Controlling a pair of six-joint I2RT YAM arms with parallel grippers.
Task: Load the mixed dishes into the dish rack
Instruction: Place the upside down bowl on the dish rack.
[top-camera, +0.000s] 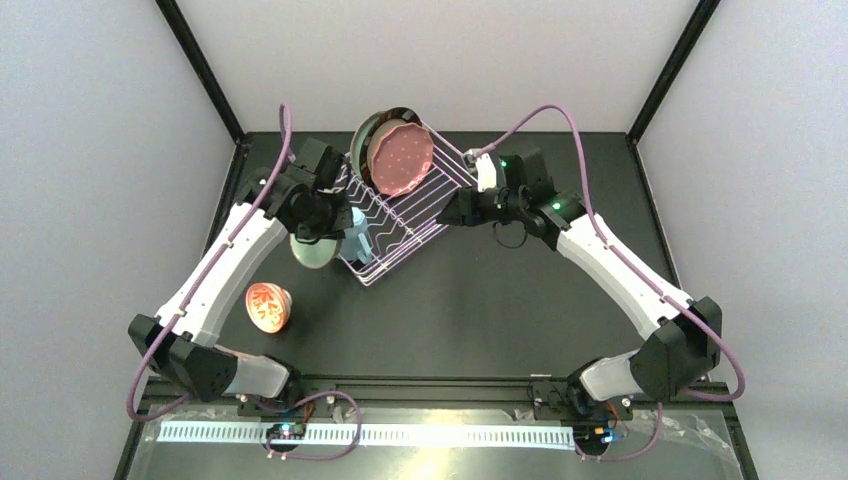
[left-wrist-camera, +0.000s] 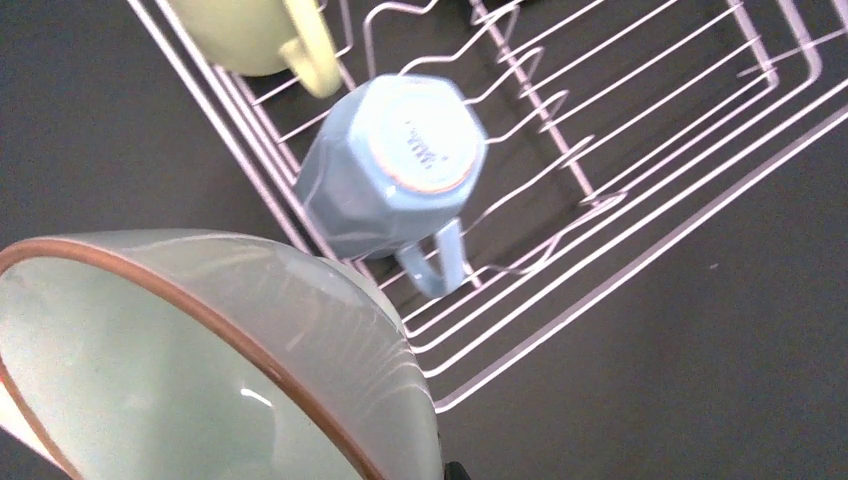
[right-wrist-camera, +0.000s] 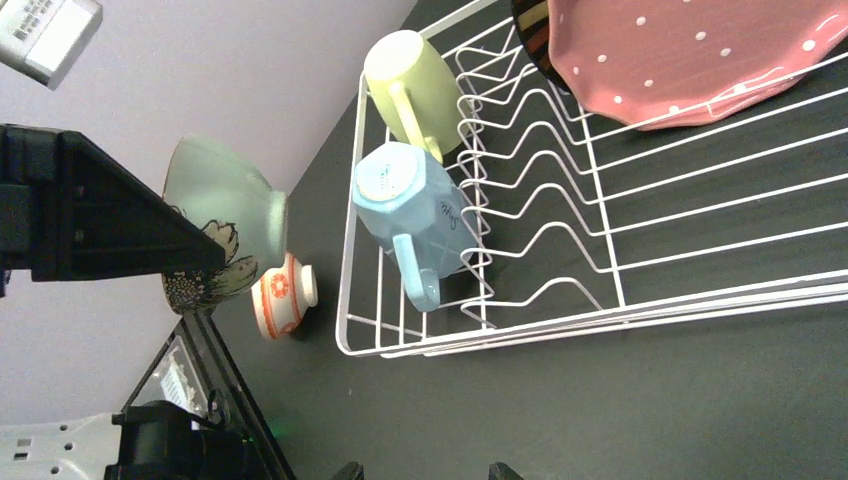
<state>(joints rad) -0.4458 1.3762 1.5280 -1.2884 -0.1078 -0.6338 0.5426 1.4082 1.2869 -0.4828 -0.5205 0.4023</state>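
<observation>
The white wire dish rack (top-camera: 405, 256) sits askew at the table's middle back. A pink speckled plate (top-camera: 400, 160) stands in its far end, with a mint-green plate (top-camera: 368, 135) behind it. In the rack's left end are a pale green mug (right-wrist-camera: 405, 85) and an upturned light blue mug (left-wrist-camera: 390, 175). My left gripper (top-camera: 318, 236) is shut on a mint bowl (left-wrist-camera: 200, 370) with a brown rim, held in the air just outside the rack's left side. My right gripper (right-wrist-camera: 425, 472) stands open over bare table at the rack's right side, holding nothing.
A small reddish-patterned bowl (top-camera: 268, 306) lies on its side on the table, left of the rack and near the left arm. Black frame posts stand at the table's back corners.
</observation>
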